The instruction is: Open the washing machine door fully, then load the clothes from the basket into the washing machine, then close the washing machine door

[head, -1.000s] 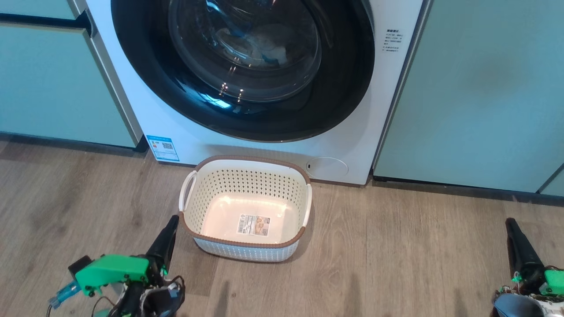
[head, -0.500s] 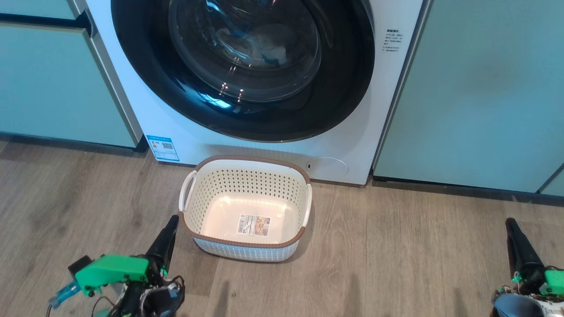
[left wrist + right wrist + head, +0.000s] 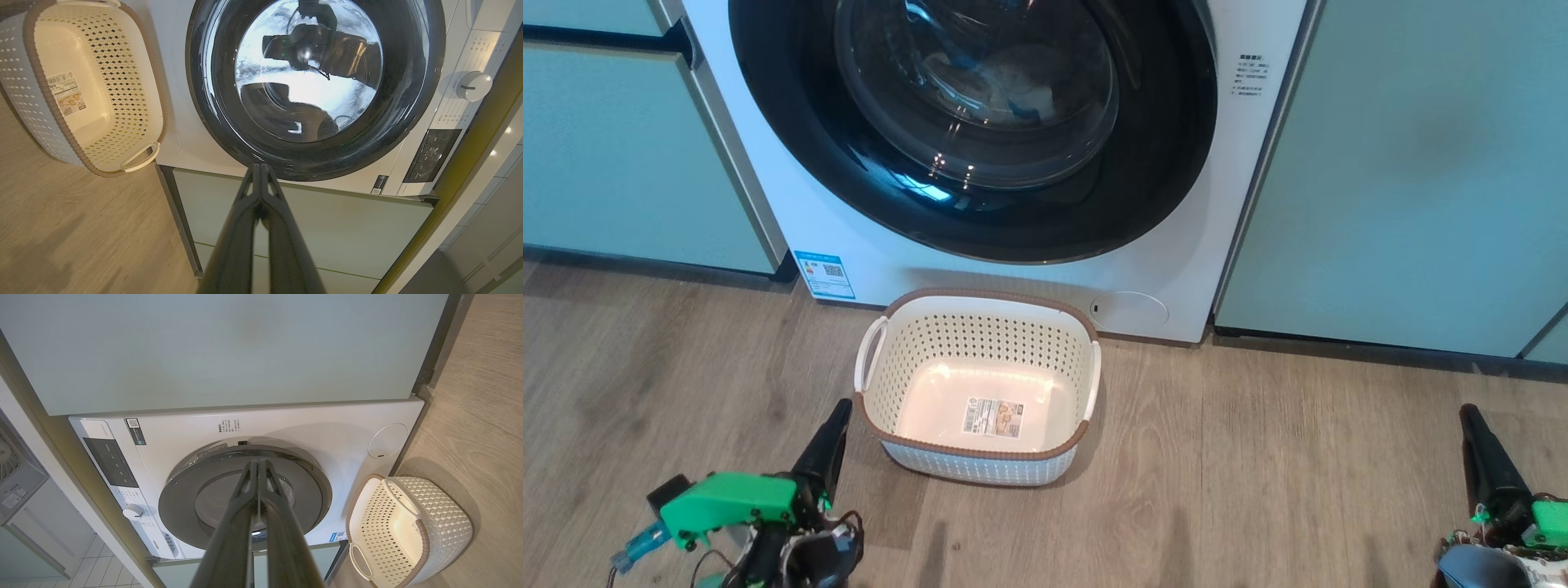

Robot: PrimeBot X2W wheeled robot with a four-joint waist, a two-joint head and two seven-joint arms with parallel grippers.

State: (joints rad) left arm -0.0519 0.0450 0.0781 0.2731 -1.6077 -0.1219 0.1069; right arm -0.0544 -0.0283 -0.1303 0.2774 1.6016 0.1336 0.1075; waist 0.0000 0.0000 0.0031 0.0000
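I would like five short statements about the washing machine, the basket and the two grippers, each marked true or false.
1. The basket holds nothing but a label on its bottom. True.
2. The washing machine door stands wide open. False: it is shut against the machine.
3. The left gripper holds a yellow garment. False: its fingers are shut together on nothing.
4. The basket stands on the floor in front of the washing machine. True.
5. The right gripper reaches into the basket. False: it is far to the right of it.
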